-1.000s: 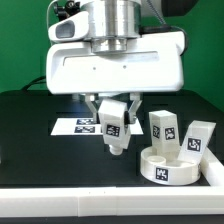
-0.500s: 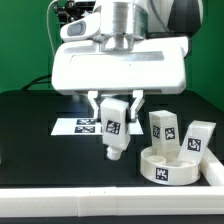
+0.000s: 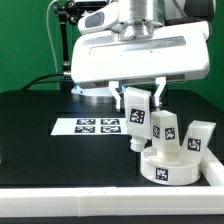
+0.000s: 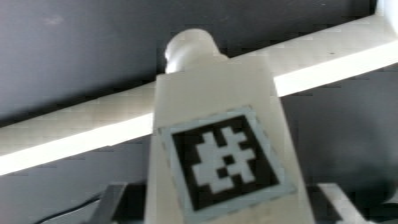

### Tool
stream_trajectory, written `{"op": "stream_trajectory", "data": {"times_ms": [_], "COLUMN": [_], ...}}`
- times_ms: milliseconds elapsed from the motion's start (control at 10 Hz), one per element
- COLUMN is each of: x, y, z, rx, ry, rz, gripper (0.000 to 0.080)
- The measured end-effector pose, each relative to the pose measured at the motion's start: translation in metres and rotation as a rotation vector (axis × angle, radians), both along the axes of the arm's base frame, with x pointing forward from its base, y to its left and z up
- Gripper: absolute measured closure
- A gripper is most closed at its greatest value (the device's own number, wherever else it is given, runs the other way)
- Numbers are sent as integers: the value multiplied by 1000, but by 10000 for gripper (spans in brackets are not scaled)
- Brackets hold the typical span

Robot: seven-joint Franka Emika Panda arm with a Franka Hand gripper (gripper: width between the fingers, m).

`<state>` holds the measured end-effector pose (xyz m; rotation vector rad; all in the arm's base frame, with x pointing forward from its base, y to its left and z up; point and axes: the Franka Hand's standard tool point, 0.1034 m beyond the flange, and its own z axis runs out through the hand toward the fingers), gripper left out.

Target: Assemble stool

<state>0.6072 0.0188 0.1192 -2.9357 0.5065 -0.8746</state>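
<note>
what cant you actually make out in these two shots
- Fingertip contact on the held leg block: in the exterior view the gripper body covers its top; in the wrist view it doesn't show.
- Seat disc: the exterior view shows no threaded holes; the standing leg block hides part of the far rim.
- Marker board: the held block covers its end on the exterior view's right.
- Wrist view: blurred, block fills the middle, seat unseen.
</note>
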Motion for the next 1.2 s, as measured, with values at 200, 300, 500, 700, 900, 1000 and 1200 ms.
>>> {"op": "stream_trajectory", "data": {"times_ms": [200,300,500,700,900,1000,1200], "x": [-1,-5,-5,-7,-7,-7,-14], "y": [-1,-2,10,19,19,19,19], "z": [1,0,2,-4,-5,-5,-9], "rx": [-3,2,32,44,48,48,40], "ry": [-13,-33,-54,-43,-35,-34,-43], "rz": [-2,-7,-4,5,1,0,-2], "gripper": [476,476,476,476,476,476,476]}}
